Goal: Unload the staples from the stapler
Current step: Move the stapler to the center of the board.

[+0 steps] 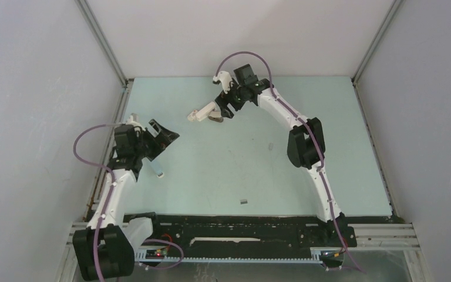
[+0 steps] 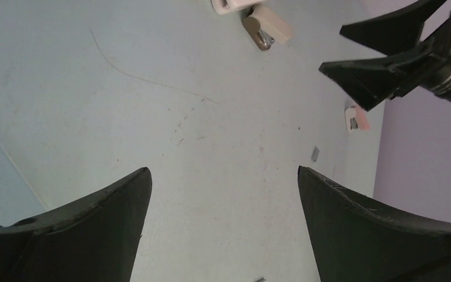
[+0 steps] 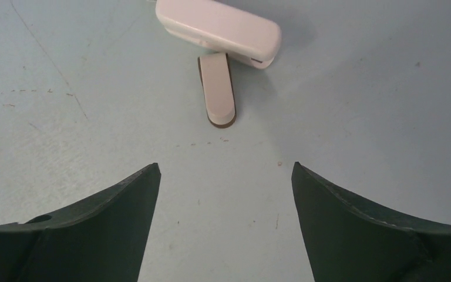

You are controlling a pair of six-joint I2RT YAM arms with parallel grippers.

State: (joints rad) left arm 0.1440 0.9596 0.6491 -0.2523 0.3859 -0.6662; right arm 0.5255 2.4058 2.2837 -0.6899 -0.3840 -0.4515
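The white stapler (image 3: 220, 26) lies at the back of the table, with a small beige-and-brown stapler beside it, near my right gripper (image 3: 226, 167). That gripper is open and empty, hovering just short of the staplers (image 1: 202, 114). My left gripper (image 2: 224, 170) is open and empty too, held off the table at the left (image 1: 165, 136), with the staplers (image 2: 261, 26) far ahead of it. One small dark grey strip of staples (image 1: 243, 201) lies near the front edge. Two such strips (image 2: 315, 154) (image 2: 260, 279) show in the left wrist view.
A small white-and-pink stapler (image 2: 355, 117) lies on the pale green table (image 1: 211, 176), right of the left gripper's line of sight. Grey walls close in the table on the left, back and right. The black rail (image 1: 241, 229) runs along the near edge.
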